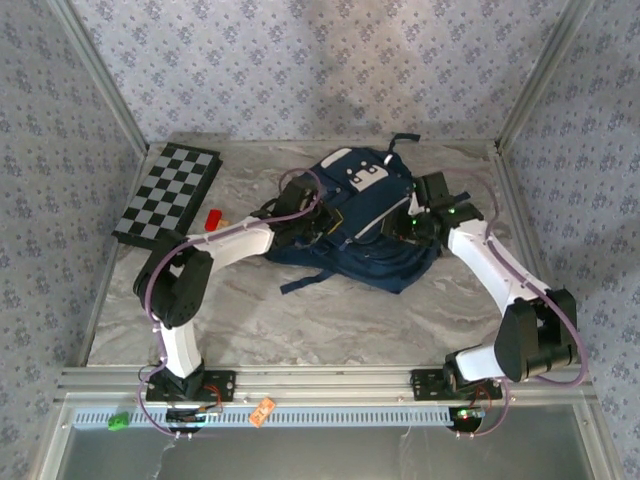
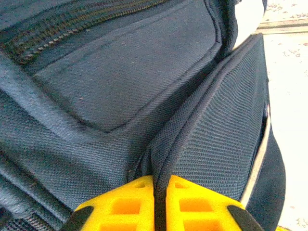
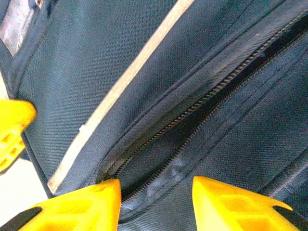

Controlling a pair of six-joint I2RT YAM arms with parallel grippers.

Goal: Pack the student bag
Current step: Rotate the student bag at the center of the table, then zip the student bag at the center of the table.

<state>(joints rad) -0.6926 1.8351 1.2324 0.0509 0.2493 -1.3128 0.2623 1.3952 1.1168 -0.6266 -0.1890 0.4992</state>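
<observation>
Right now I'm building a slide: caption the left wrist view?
Left gripper, yellow fingers shut, pinches a seam fold of the navy blue fabric backpack below its zipper.

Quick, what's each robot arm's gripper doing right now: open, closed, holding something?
Left gripper: jaws closed, pinching a fabric fold of the student bag.
Right gripper: jaws open, straddling the bag's zipper.

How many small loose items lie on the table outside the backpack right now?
2: a red item and a small orange piece next to it, between the chessboard and the backpack. Others may hide under the backpack or arms.
</observation>
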